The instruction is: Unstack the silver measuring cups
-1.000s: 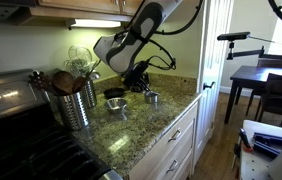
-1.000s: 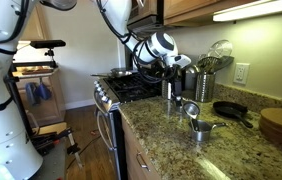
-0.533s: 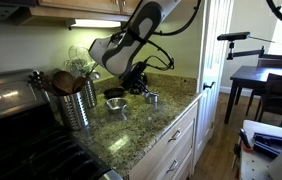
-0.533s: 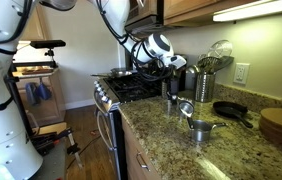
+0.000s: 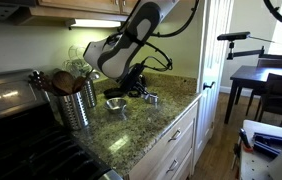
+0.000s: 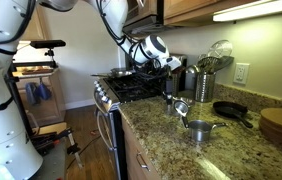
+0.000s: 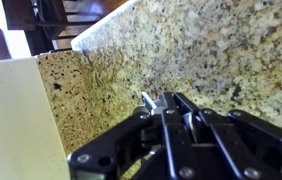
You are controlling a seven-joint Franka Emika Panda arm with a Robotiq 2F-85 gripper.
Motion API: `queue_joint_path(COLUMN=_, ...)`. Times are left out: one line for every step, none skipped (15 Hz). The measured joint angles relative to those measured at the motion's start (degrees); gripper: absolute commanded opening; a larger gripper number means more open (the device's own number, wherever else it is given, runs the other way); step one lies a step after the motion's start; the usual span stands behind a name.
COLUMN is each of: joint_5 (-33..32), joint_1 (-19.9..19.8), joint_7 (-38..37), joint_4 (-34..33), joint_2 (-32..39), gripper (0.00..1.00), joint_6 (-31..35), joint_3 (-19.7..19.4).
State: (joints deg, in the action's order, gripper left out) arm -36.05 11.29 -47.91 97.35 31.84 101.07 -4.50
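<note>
As claw [image 7: 153, 101] hangs over counter [image 5: 133, 128] | silver measuring cups [image 5: 116, 103]: two shiny round bowls, apart | claw: pinched shut

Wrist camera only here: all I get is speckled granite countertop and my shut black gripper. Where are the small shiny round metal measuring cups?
Observer: In an exterior view two cups sit apart on the counter, not nested: the stove-side measuring cup and the other measuring cup.
Operator: What is close to the stove-side one?
Observer: A dark round pan sits just behind it, toward the wall.
</note>
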Motion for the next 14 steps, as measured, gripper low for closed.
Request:
queue_joint_path(joint_5=0.0, joint_1=0.2, joint_7=0.0, joint_4=0.0, joint_2=0.2, gripper=0.09, joint_6=-0.1, joint_3=0.3)
queue_joint_path(joint_5=0.0, joint_1=0.4, joint_7=0.0, joint_4=0.0, joint_2=0.4, gripper=0.09, joint_6=-0.3, joint_3=0.7)
queue_joint_path(joint_5=0.0, joint_1=0.6, joint_7=0.0, joint_4=0.0, joint_2=0.5, gripper=0.09, joint_6=-0.4, joint_3=1.0)
queue_joint_path(joint_5=0.0, joint_1=0.8, joint_7=0.1, joint_4=0.0, joint_2=0.6, gripper=0.08, joint_6=-0.5, joint_3=1.3)
queue_joint_path(joint_5=0.0, joint_1=1.1, joint_7=0.1, joint_4=0.0, joint_2=0.6, gripper=0.09, joint_6=-0.6, joint_3=1.6)
queue_joint_path(joint_5=0.0, joint_1=1.3, joint_7=0.2, joint_4=0.0, joint_2=0.7, gripper=0.08, joint_6=-0.7, joint_3=1.9)
queue_joint_path(joint_5=0.0, joint_1=1.5, joint_7=0.3, joint_4=0.0, joint_2=0.8, gripper=0.08, joint_6=-0.8, joint_3=2.0)
queue_joint_path(joint_5=0.0, joint_1=1.7, joint_7=0.5, joint_4=0.0, joint_2=0.9, gripper=0.09, joint_6=-0.8, joint_3=2.2)
queue_joint_path(joint_5=0.0, joint_1=1.8, joint_7=0.6, joint_4=0.0, joint_2=1.0, gripper=0.09, joint_6=-0.8, joint_3=2.5)
queue_joint_path(joint_5=0.0, joint_1=1.8, joint_7=0.7, joint_4=0.0, joint_2=1.2, gripper=0.09, joint_6=-0.8, joint_3=2.7)
queue_joint_path(joint_5=0.0, joint_1=1.9, joint_7=0.8, joint_4=0.0, joint_2=1.4, gripper=0.09, joint_6=-0.8, joint_3=2.8)
queue_joint_path(joint_5=0.0, joint_1=2.1, joint_7=0.8, joint_4=0.0, joint_2=1.7, gripper=0.09, joint_6=-0.8, joint_3=2.9)
queue_joint_path(joint_5=0.0, joint_1=2.1, joint_7=0.9, joint_4=0.0, joint_2=2.0, gripper=0.09, joint_6=-0.8, joint_3=3.0)
queue_joint_path(joint_5=0.0, joint_1=2.2, joint_7=0.9, joint_4=0.0, joint_2=2.3, gripper=0.08, joint_6=-0.8, joint_3=3.2)
